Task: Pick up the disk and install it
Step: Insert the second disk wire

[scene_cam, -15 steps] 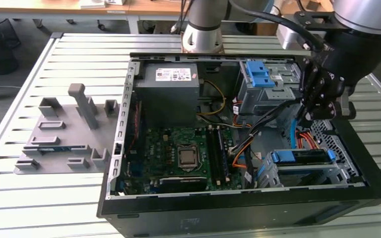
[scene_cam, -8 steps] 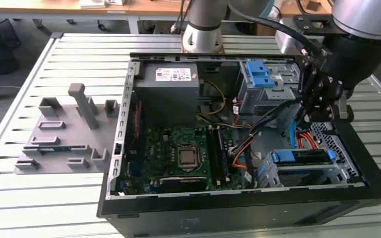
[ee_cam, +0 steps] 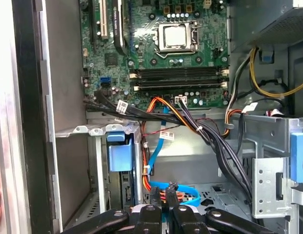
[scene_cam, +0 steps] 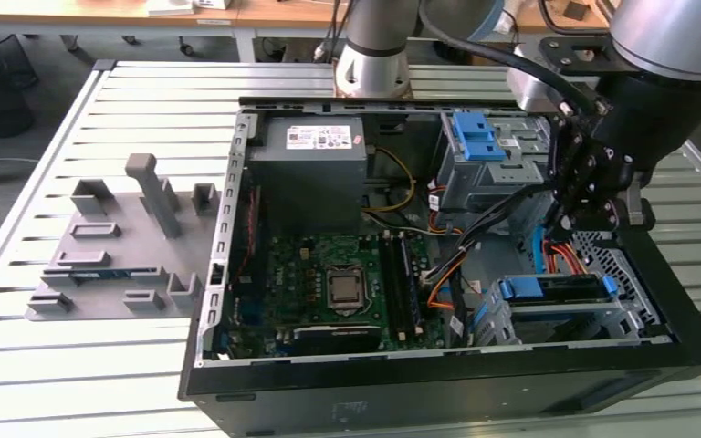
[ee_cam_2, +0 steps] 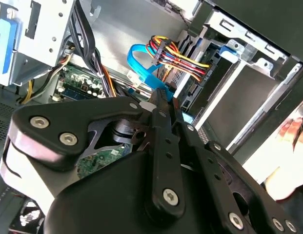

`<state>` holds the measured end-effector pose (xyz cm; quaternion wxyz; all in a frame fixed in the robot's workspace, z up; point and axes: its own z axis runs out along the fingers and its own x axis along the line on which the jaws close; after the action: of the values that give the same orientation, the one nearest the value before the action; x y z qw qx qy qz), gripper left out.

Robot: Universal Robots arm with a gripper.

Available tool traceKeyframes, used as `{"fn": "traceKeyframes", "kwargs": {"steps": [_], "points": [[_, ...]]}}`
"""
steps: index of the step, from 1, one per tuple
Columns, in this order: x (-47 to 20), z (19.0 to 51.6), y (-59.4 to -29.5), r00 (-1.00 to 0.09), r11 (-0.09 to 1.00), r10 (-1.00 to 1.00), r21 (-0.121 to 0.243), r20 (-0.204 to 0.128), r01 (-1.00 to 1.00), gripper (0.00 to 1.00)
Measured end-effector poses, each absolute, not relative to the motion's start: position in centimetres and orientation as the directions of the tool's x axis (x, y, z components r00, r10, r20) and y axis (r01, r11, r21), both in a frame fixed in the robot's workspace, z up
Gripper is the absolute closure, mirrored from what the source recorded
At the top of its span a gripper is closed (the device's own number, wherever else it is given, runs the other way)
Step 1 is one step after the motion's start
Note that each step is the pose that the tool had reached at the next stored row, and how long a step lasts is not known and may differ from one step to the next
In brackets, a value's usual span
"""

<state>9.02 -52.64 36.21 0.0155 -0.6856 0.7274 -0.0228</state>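
The disk (scene_cam: 554,290), silver with a blue plastic frame, sits slotted in the lower drive bay of the open computer case (scene_cam: 223,274), at the exterior view's right. Its blue end tab (ee_cam: 119,155) shows in the bay in the first wrist view, and its blue edge (ee_cam_2: 228,50) in the second wrist view. My gripper (scene_cam: 566,222) hangs inside the case just above and behind that bay. Its fingers are shut, with the tips (ee_cam: 164,189) against a looped blue data cable (ee_cam_2: 141,61) and a bundle of coloured power wires (ee_cam_2: 183,58). I cannot tell whether the cable is pinched.
The motherboard (scene_cam: 339,283) and the grey power supply box (scene_cam: 314,160) fill the case's left part. A blue two-tab latch (scene_cam: 478,137) sits on the upper drive cage. A grey parts fixture (scene_cam: 107,265) lies on the slatted table. A person's hand (ee_cam_2: 292,129) is beside the case.
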Motion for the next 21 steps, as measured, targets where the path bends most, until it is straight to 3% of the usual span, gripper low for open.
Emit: {"fn": "traceKeyframes", "kwargs": {"steps": [21], "points": [[8.7, 35.1, -54.4, -0.049, 0.049, -0.999, -0.068, -0.002, -0.996, 0.84]]}}
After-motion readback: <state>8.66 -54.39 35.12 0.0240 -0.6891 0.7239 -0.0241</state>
